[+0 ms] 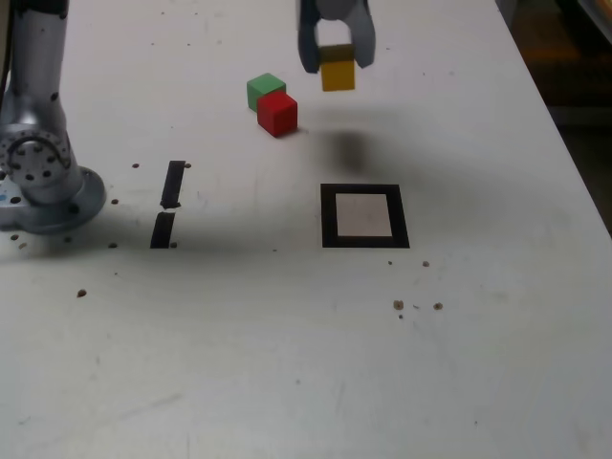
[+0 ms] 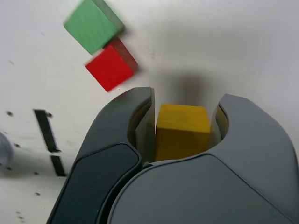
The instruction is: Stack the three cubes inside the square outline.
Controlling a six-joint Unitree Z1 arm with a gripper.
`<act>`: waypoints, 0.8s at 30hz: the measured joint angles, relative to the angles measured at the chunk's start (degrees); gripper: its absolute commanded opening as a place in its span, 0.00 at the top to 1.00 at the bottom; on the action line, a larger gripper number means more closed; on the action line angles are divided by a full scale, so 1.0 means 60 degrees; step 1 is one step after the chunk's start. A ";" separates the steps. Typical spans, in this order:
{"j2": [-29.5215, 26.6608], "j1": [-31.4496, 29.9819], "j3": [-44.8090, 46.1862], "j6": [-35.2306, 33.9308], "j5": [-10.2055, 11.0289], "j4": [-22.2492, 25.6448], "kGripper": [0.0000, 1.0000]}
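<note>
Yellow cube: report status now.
End effector shut on small yellow cube, lifted off table. Black square outline empty. Green cube and red cube touching, clear of outline.

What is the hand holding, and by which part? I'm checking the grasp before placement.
The hand holds the yellow cube, lifted off the table, clamped by two opposite side faces between its fingers.

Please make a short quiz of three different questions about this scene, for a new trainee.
1. True or false: the claw holds the yellow cube above the table.
2. Which cube touches the green cube? A) the yellow one B) the red cube C) none
3. Fill in: inside the square outline there are ___ cubes.

Key: 1 true; 2 B; 3 zero.
</note>
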 measured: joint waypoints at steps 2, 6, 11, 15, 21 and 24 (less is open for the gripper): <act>0.0186 -0.0093 -0.0013 -0.0671 -0.0151 -0.0165 0.67; 0.0587 -0.0175 -0.0134 -0.1768 -0.0262 -0.0361 0.67; 0.1107 -0.0208 -0.0485 -0.1904 -0.0117 -0.0328 0.67; 0.1709 -0.0208 -0.0605 -0.1897 0.0018 -0.0308 0.67; 0.2233 -0.0226 -0.0709 -0.1900 0.0077 -0.0375 0.66; 0.2240 -0.0235 -0.0765 -0.1927 0.0140 -0.0365 0.57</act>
